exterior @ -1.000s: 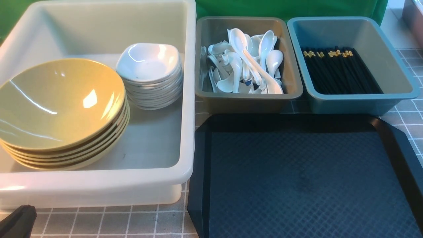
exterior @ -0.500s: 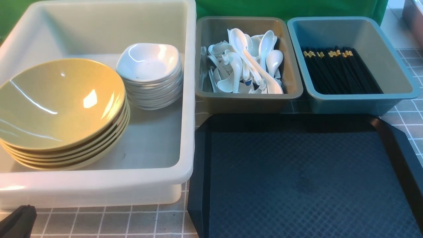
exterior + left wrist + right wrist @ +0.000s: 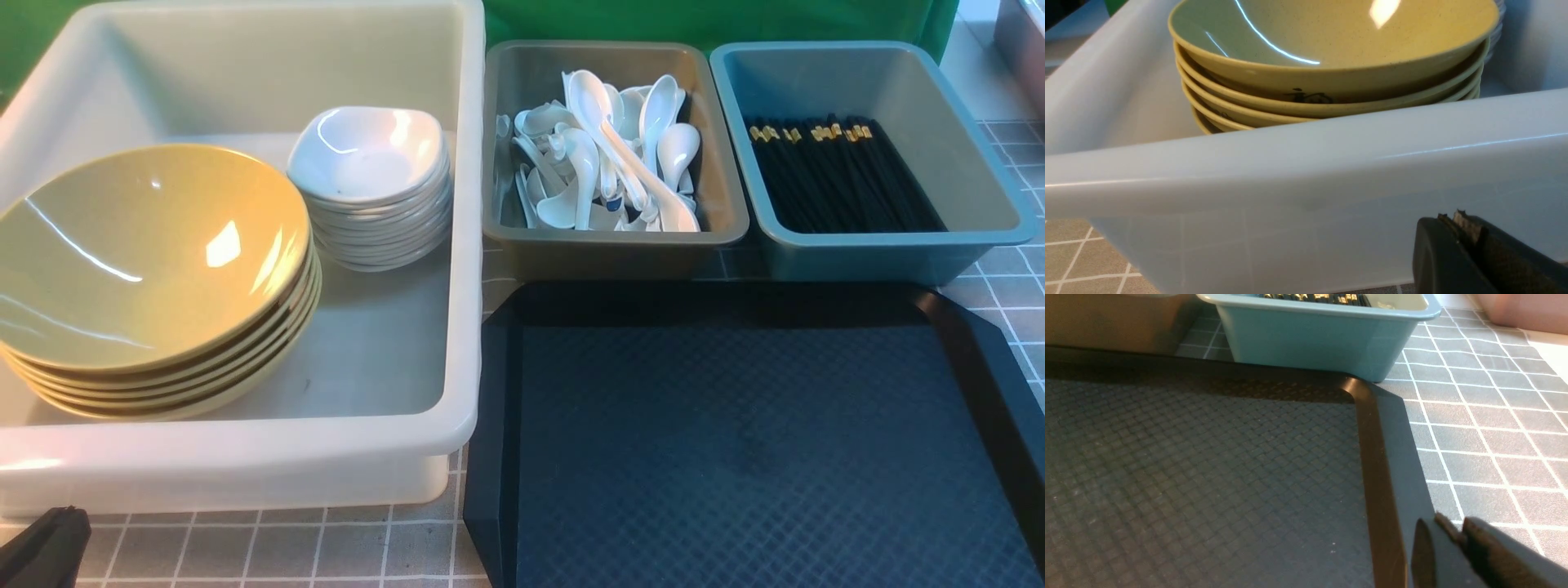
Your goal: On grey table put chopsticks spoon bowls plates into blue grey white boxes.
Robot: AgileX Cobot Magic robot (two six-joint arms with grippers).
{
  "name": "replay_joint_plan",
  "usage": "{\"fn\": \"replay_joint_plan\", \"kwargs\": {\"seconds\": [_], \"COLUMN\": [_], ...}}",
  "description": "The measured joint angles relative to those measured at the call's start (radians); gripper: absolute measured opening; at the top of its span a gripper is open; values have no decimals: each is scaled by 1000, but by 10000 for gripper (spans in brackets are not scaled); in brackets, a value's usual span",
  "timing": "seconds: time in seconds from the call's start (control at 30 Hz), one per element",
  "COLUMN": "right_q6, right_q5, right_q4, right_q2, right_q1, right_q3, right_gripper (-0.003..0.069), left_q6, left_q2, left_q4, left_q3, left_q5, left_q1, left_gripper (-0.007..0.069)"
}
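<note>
A stack of yellow bowls [image 3: 151,253] and a stack of white plates [image 3: 367,159] stand inside the white box [image 3: 245,469] on the left of the grey table [image 3: 326,547]. White spoons [image 3: 608,155] fill the grey box [image 3: 612,249]. The black chopsticks [image 3: 841,175] lie in the blue box [image 3: 865,257]. My left gripper [image 3: 1451,216] is shut and empty, low against the white box's [image 3: 1306,175] near wall, below the bowls [image 3: 1331,61]. My right gripper [image 3: 1453,524] hangs over the black tray's right rim, its jaws together with nothing between them.
A black diamond-textured tray [image 3: 735,457] with nothing on it lies in front of the grey and blue boxes. A green cloth [image 3: 718,20] hangs behind the boxes. In the right wrist view the blue box [image 3: 1306,339] stands past the tray's [image 3: 1208,457] far corner.
</note>
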Motion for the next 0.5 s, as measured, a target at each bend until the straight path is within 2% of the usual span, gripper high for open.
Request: {"fn": "replay_joint_plan", "kwargs": {"seconds": [0.5], "right_q6": [0], "right_q5": [0], "right_q4": [0], "right_q2": [0], "right_q1": [0], "right_q3": [0], "right_gripper": [92], "left_q6": [0], "left_q2": [0], "left_q4": [0], "left_q3": [0], "left_q5": [0], "left_q1": [0], "left_gripper": [-11]}}
